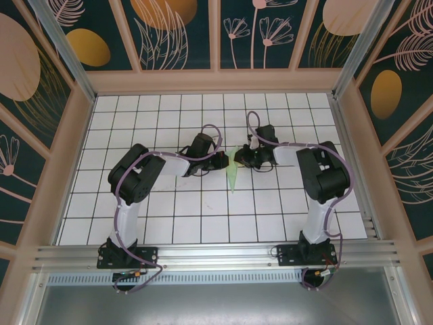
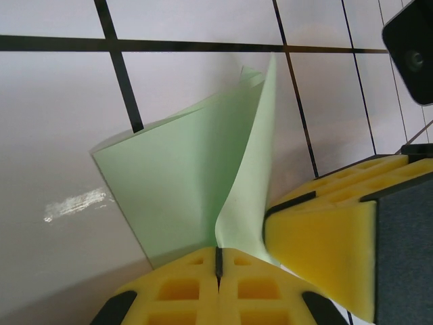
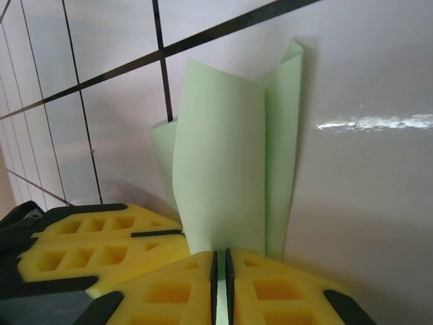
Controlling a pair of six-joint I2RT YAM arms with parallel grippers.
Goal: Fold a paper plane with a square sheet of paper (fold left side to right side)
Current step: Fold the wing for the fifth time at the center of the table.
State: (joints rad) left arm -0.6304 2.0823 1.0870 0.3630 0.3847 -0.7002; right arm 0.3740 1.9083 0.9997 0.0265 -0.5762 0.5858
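The square sheet of paper (image 1: 233,172) is a narrow, pale green pointed shape lying between my two grippers, its tip toward the near edge. In the left wrist view the paper (image 2: 183,176) has one flap curling upright. My left gripper (image 2: 218,256) is shut, its tips against the foot of that flap, with no paper visible between the pads. The right gripper's yellow fingers (image 2: 325,237) crowd in beside it. My right gripper (image 3: 218,264) is partly open around the standing layer of paper (image 3: 216,156), green showing between its pads. From above, the left gripper (image 1: 222,161) and right gripper (image 1: 243,157) meet at the paper's far end.
The white grid-tiled table (image 1: 203,210) is walled by a wooden frame (image 1: 216,81) at the back and sides. An aluminium rail (image 1: 216,252) carrying both arm bases runs along the near edge. The left gripper's fingers (image 3: 101,240) sit close beside the right one.
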